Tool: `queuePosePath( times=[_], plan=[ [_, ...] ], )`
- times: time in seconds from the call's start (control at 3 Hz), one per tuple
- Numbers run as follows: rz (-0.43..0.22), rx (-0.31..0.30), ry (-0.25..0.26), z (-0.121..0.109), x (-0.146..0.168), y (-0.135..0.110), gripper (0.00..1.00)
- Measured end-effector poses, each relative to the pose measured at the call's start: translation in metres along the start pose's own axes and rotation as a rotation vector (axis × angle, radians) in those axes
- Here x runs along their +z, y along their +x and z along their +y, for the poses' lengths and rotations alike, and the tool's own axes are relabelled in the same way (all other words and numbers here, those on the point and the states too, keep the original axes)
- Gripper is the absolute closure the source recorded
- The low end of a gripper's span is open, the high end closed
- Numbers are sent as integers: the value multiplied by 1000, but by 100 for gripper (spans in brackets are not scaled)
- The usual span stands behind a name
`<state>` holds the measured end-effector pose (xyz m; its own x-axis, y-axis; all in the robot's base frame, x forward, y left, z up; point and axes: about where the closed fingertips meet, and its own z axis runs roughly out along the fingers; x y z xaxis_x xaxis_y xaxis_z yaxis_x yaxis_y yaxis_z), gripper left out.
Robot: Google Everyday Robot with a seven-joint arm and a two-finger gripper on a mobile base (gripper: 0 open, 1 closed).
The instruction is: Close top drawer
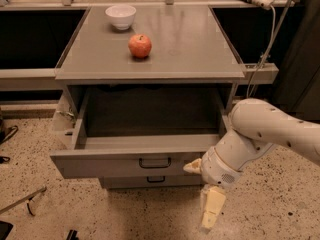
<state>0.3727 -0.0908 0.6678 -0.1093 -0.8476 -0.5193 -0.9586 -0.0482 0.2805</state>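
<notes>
You're seeing top drawer sticking out past desk front edge; gripper hovering spread wide nr front-right corner.

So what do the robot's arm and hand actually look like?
The arm is thick and rounded, covered in smooth white shells with a few small dark dots. It ends in a stubby white wrist. The hand, low by the right end of the front of the top drawer, has two pale cream, tapered fingers, spread open. No cables show on it.
</notes>
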Motion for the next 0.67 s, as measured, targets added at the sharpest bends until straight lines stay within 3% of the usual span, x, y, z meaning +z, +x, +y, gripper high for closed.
queuePosePath(
  times=[0.33, 0.67],
  plan=[
    [4, -13, 37, -21, -15, -9, 0],
    [39, -43, 69, -83, -49, -37, 0]
  ],
)
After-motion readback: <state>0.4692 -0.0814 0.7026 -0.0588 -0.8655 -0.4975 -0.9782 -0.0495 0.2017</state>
